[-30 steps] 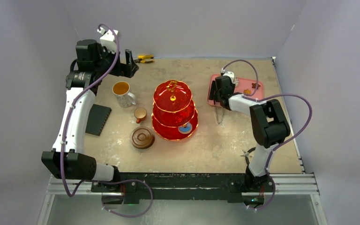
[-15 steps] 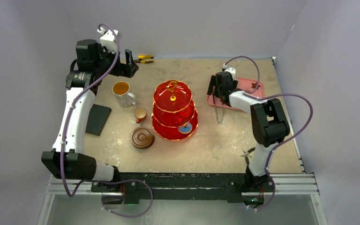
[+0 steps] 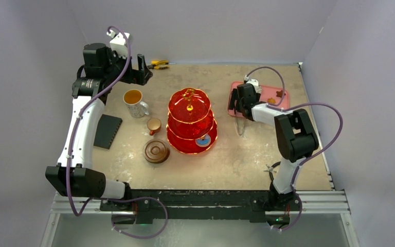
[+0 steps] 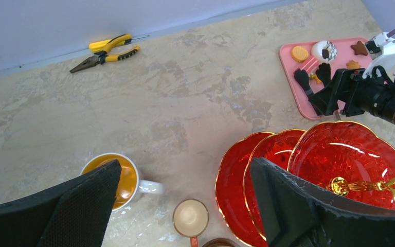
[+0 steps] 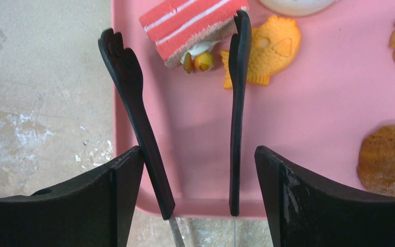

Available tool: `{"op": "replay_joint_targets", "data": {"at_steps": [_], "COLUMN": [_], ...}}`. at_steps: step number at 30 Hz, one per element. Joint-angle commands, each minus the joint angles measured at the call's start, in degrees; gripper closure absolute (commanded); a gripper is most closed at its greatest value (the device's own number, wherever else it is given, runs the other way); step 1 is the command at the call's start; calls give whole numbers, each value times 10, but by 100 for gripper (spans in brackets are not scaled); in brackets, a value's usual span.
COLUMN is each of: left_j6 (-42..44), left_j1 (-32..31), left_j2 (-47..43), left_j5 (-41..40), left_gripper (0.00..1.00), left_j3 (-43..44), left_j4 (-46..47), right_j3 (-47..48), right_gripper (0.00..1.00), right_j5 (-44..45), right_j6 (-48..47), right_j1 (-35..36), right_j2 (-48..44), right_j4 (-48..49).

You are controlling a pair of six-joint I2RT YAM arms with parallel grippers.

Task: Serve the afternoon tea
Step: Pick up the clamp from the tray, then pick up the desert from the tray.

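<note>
The red three-tier stand (image 3: 191, 121) (image 4: 339, 164) stands mid-table, with one blue pastry (image 3: 203, 140) on its lowest tier. Left of it are the white mug of tea (image 3: 133, 98) (image 4: 128, 177), the small brown cup (image 3: 154, 125) (image 4: 191, 217) and the brown saucer (image 3: 156, 151). More pastries lie on the pink tray (image 3: 283, 103) (image 5: 313, 113): a striped cake (image 5: 193, 20), a yellow fish (image 5: 267, 49) and a brown cookie (image 5: 391, 159). My right gripper (image 3: 239, 109) (image 5: 198, 154) is open and straddles the black tongs (image 5: 139, 103) (image 3: 240, 126) at the tray's edge. My left gripper (image 3: 144, 69) (image 4: 185, 163) hangs open and empty high above the mug.
Yellow pliers (image 3: 159, 64) (image 4: 105, 51) lie by the back wall. A black notebook (image 3: 108, 131) lies left of the cup, under the left arm. Walls close in the table at the back and on both sides.
The right gripper's jaws spread wider around the tongs. The wrist rose slightly toward the back, then settled down again. The left arm has not moved.
</note>
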Motion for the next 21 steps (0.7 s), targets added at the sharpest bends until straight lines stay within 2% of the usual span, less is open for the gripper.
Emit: {"op": "replay_joint_targets", "data": {"at_steps": [1, 5, 14, 21], "left_j6": [-4, -5, -6, -5], "left_j1": [7, 6, 6, 6], "left_j2": [-8, -6, -4, -4], "left_j5": [9, 9, 11, 9], "left_gripper": [4, 4, 4, 4], "left_j3": [23, 28, 33, 34], "left_j4": [14, 14, 12, 9], "right_j3": [39, 56, 59, 61], "right_gripper": [20, 28, 33, 45], "right_j5": [9, 36, 28, 26], "right_j6": [-7, -1, 0, -4], "right_j1": [-2, -2, -2, -3], "right_j2": [15, 31, 41, 36], "right_j4": [7, -14, -14, -7]}}
